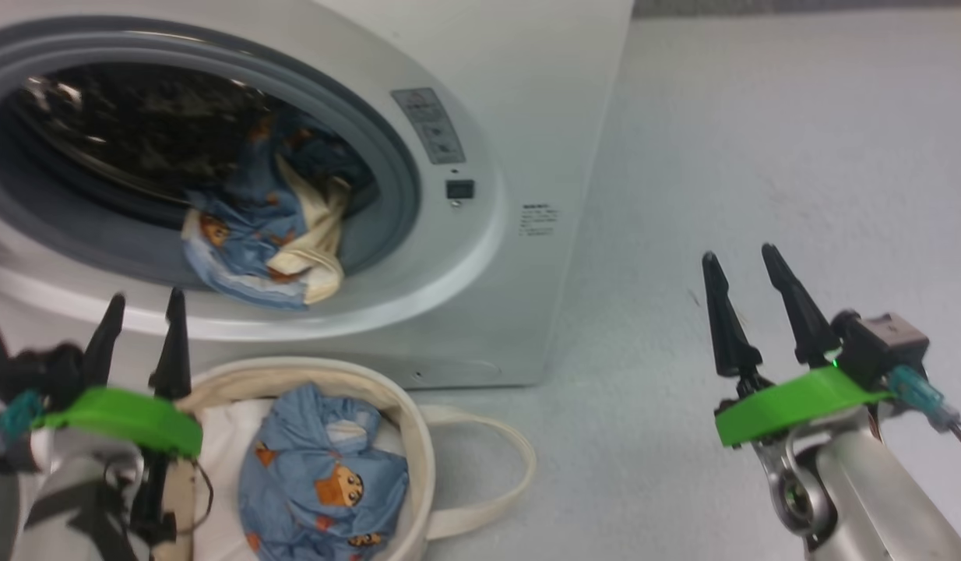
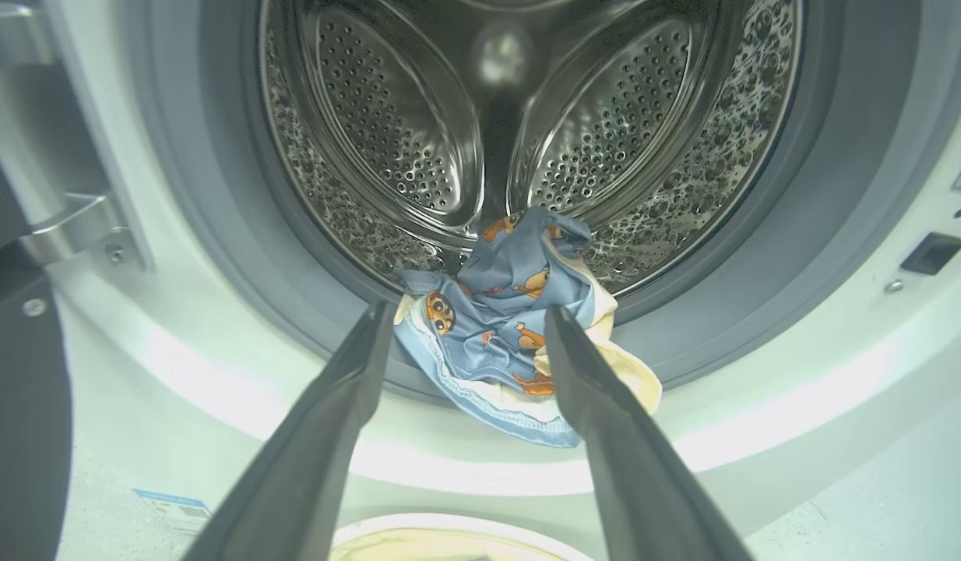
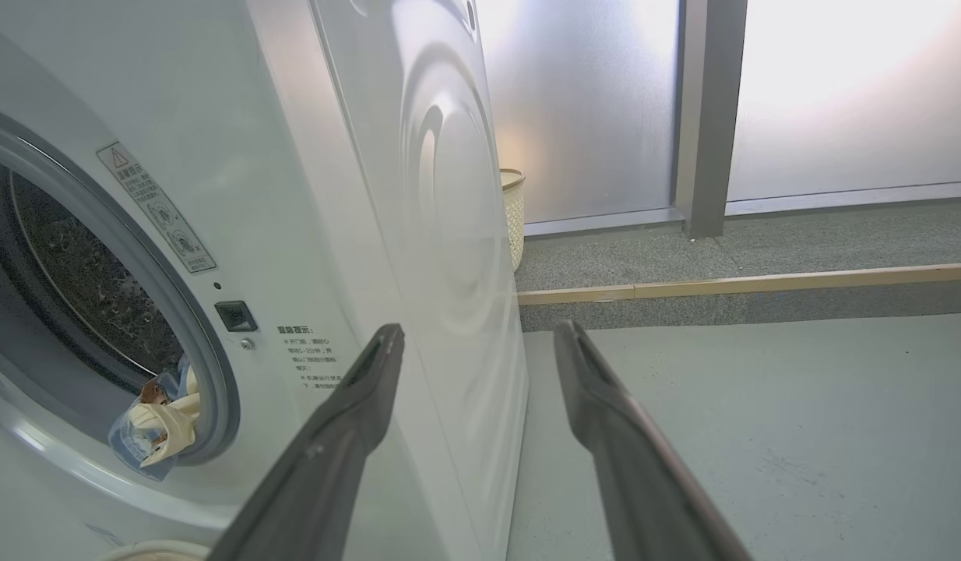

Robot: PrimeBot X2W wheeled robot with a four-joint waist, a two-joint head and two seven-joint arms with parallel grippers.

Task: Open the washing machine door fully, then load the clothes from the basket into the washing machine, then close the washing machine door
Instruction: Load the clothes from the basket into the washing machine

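1. Step in hand: loading. The mouth of the big white front-loader washing machine (image 1: 527,117) is uncovered. The dark panel (image 2: 17,436) on a metal hinge at the machine's hinge side reads as the black-rimmed round door swung out. Can't tell if it is fully open.
2. The clothes are split in two:
   - A light-blue bear-print bundle with a cream-yellow garment (image 1: 262,234) lies on the lower lip of the machine's mouth. It is draped over the grey rubber gasket (image 2: 216,257) and partly hangs out the front, not fully inside the perforated steel drum (image 2: 387,140).
   - A second blue bear-print piece (image 1: 317,475) sits in the round cream canvas basket (image 1: 418,436), right below the machine's mouth, on a plain white pad (image 1: 223,436).
3. The left gripper (image 1: 147,298) has its fingers spread wide and holds nothing. It is just in front of the machine's mouth, over the basket rim, aimed at the draped bundle.
4. The right gripper (image 1: 740,254) is also spread wide and empty, well off the machine's right side over bare floor.
5. Next move, my read: drop the left gripper into the basket, pinch the remaining piece at a high fold, and lift it clear of the rim. Carry it deep past the gasket, and shove the overhanging bundle in before the door is closed.
6. Look of the fabric: thin, soft and crumpled, with a white stitched hem. It will likely slump and trail.
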